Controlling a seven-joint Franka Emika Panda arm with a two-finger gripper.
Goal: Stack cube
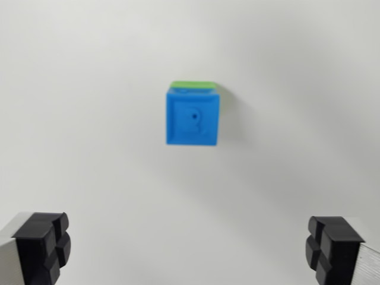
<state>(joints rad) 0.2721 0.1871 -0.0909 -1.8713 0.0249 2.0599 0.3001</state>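
White, bare surface fills the wrist view. On it, a little above the middle, sits the blue cube, stacked on a green cube whose far edge peeks out behind it. A small dark mark shows on the blue top face. The gripper holds nothing; its black fingertips stand wide apart at the bottom corners, well clear of the stack.

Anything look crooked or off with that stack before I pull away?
Nothing stands out. The blue cube sits on the green cube, roughly square to it, with only a green strip showing at the far edge. The fingers are wide apart and hold nothing.
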